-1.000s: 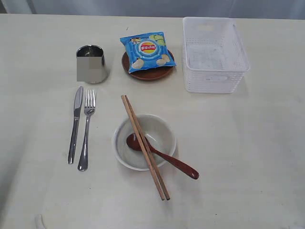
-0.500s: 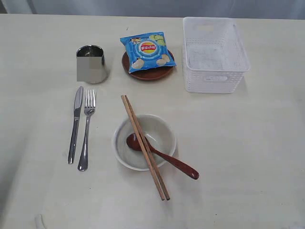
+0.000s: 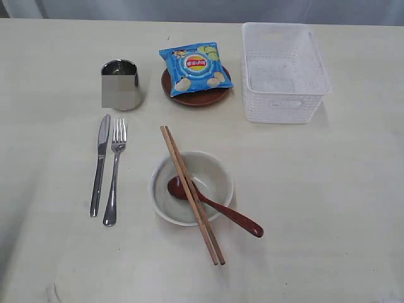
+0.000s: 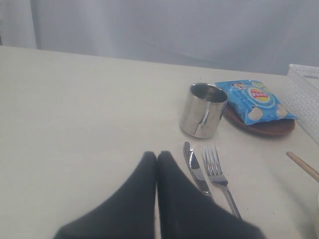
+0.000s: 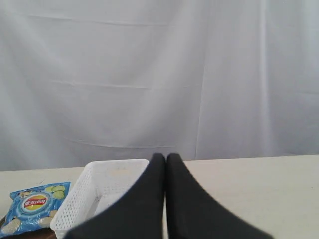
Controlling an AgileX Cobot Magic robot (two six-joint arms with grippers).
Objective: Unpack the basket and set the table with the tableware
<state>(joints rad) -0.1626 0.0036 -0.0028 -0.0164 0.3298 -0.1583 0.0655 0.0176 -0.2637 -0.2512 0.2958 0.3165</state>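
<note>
The white basket (image 3: 284, 72) stands empty at the back right of the table (image 3: 328, 202). A steel cup (image 3: 121, 84) is at the back left, with a knife (image 3: 100, 163) and fork (image 3: 115, 172) side by side in front of it. A dark brown plate (image 3: 196, 96) carries a blue chip bag (image 3: 194, 66). The pale bowl (image 3: 190, 187) holds a reddish-brown spoon (image 3: 214, 206), and chopsticks (image 3: 192, 193) lie across it. My left gripper (image 4: 156, 155) is shut and empty, near the knife (image 4: 196, 172). My right gripper (image 5: 165, 157) is shut and empty, short of the basket (image 5: 102, 191). Neither arm shows in the exterior view.
A pale curtain (image 5: 159, 74) hangs behind the table's far edge. The fork (image 4: 219, 177), cup (image 4: 202, 109) and chip bag (image 4: 254, 99) lie ahead of the left gripper. A chopstick tip (image 4: 303, 166) shows at that view's edge.
</note>
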